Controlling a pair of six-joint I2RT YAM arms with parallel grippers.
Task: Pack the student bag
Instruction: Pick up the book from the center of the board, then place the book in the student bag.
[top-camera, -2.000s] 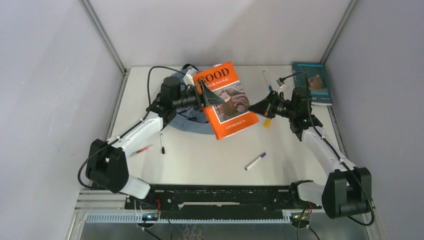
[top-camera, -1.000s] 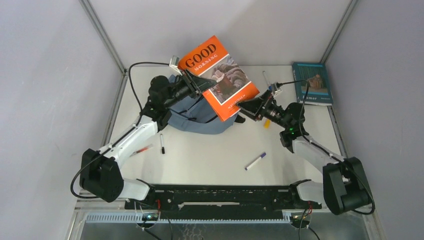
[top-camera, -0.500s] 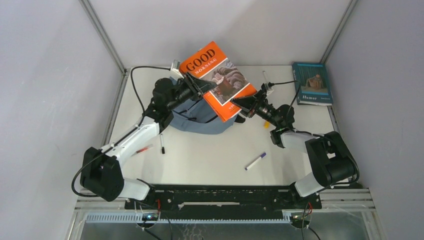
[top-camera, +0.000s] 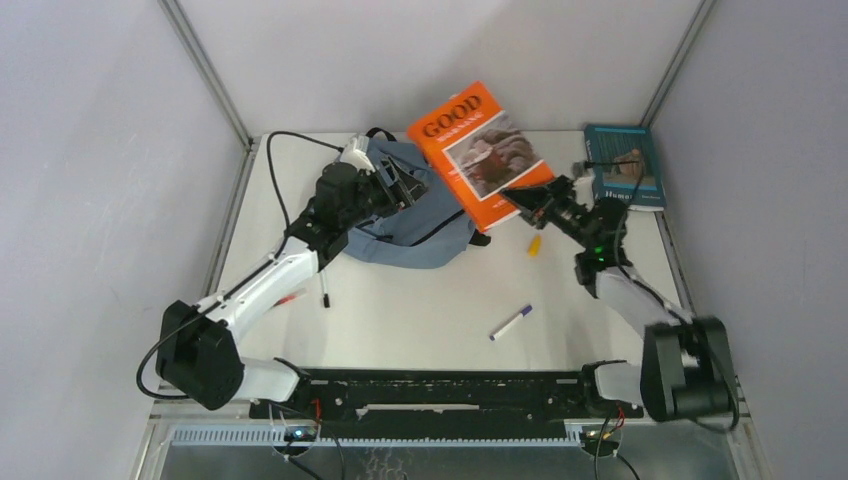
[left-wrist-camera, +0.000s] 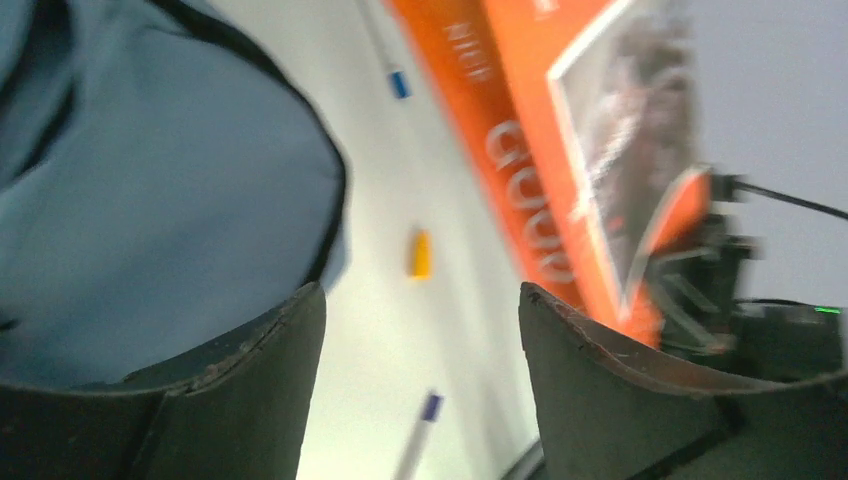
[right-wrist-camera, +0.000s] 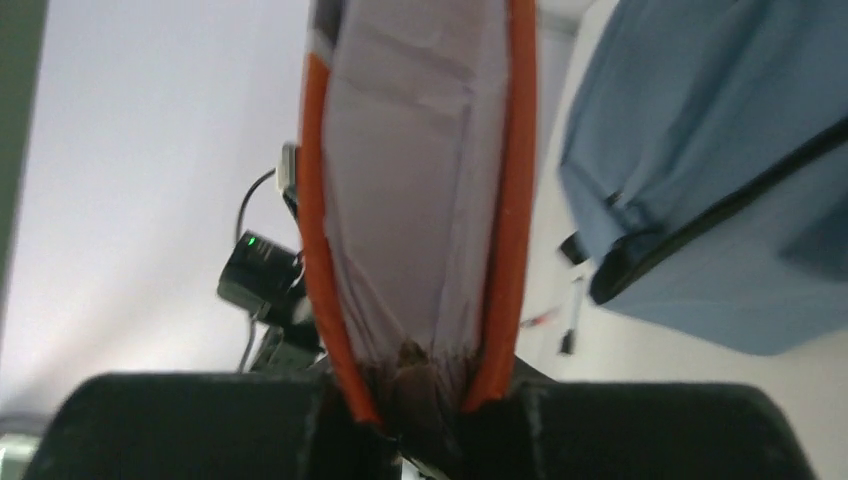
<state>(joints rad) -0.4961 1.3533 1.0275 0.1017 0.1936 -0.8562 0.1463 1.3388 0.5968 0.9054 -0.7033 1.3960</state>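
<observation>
The student bag (top-camera: 415, 228), soft grey-blue with black straps, lies at the back middle of the table. My left gripper (top-camera: 400, 185) hovers over its top, open, with nothing between its fingers. In the left wrist view the bag (left-wrist-camera: 150, 200) fills the left side, beside my left gripper (left-wrist-camera: 420, 295). An orange "GOOD MORNING" book (top-camera: 480, 150) hangs tilted in the air to the right of the bag. My right gripper (top-camera: 520, 197) is shut on its lower corner. In the right wrist view my right gripper (right-wrist-camera: 420, 390) pinches the book (right-wrist-camera: 420, 180) edge-on, with the bag (right-wrist-camera: 720, 180) beyond.
A teal book (top-camera: 623, 165) lies at the back right. A small yellow piece (top-camera: 535, 245) sits under my right arm, and a purple-capped pen (top-camera: 511, 322) lies mid-table. A black marker (top-camera: 324, 287) and a red pen (top-camera: 285, 298) lie under my left arm.
My left gripper has opened and let go of the orange book. My right gripper has shut on the book's corner and carried it up and to the right.
</observation>
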